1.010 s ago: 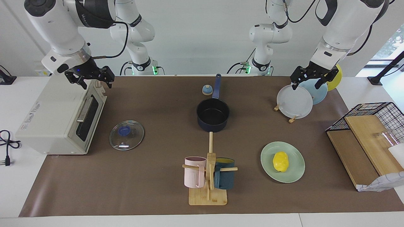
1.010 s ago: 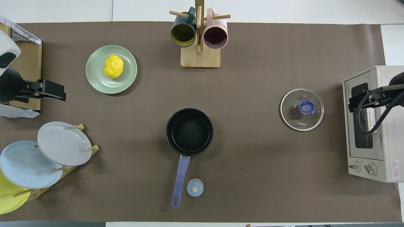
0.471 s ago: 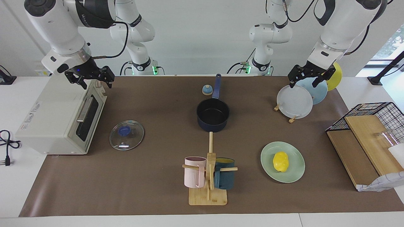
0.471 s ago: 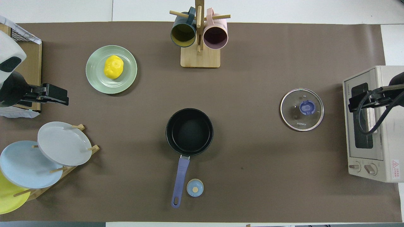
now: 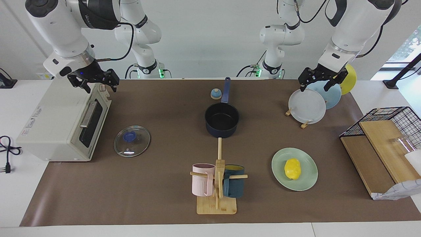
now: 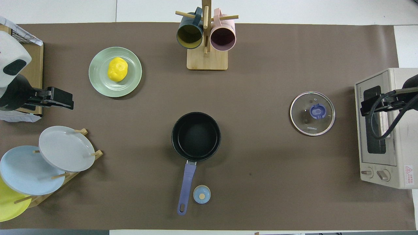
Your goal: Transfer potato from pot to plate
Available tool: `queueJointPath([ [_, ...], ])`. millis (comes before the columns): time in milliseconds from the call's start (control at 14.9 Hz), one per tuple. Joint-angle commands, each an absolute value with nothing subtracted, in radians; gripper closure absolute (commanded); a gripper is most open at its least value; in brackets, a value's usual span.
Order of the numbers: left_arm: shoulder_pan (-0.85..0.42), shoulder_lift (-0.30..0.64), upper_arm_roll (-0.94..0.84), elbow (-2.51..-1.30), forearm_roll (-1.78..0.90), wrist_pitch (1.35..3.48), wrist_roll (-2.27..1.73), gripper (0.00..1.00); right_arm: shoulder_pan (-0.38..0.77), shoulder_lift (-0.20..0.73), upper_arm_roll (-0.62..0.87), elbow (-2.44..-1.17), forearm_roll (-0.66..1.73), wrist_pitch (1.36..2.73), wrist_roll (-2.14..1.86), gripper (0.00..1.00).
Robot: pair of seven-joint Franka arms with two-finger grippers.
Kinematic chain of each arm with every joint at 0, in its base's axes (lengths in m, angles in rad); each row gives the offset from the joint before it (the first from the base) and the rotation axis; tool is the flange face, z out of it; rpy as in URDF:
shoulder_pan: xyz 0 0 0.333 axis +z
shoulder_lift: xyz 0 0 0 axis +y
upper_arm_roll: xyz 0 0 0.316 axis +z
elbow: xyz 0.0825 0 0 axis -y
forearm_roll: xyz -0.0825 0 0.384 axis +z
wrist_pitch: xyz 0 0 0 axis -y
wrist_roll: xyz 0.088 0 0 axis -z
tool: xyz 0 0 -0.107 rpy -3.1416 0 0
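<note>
The yellow potato [image 5: 292, 168] [image 6: 117, 69] lies on the mint-green plate [image 5: 306, 179] [image 6: 101, 81], which sits farther from the robots than the pot, toward the left arm's end. The navy pot [image 5: 222, 132] [image 6: 196, 115] stands mid-table with nothing in it, its blue handle pointing toward the robots. My left gripper [image 5: 315, 86] [image 6: 65, 99] hangs open in the air over the plate rack, holding nothing. Above the toaster oven's top edge, my right gripper [image 5: 100, 86] [image 6: 364, 109] is open and holds nothing.
A glass lid [image 5: 132, 141] lies beside the toaster oven [image 5: 62, 121]. A mug tree [image 5: 217, 179] stands farther out than the pot. The rack of plates [image 5: 307, 106], a wire crate with wooden boards [image 5: 381, 141] and a small blue knob [image 5: 215, 94] are also here.
The left gripper has drifted slightly toward the table's middle over the plate rack. The right arm, potato and pot have not moved.
</note>
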State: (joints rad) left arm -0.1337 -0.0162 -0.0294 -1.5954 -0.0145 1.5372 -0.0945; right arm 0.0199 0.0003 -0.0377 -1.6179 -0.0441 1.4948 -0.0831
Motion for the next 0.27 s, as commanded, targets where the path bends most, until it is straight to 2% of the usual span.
queueJointPath([
  [0, -0.143, -0.034, -0.023, -1.608, -0.006, 1.552, -0.092, 0.00, 0.003, -0.005, -0.026, -1.614, -0.020, 1.486, -0.075, 0.00],
  [202, -0.135, -0.038, -0.021, -1.611, -0.006, 1.552, -0.089, 0.00, 0.003, -0.005, -0.026, -1.614, -0.020, 1.486, -0.075, 0.00],
])
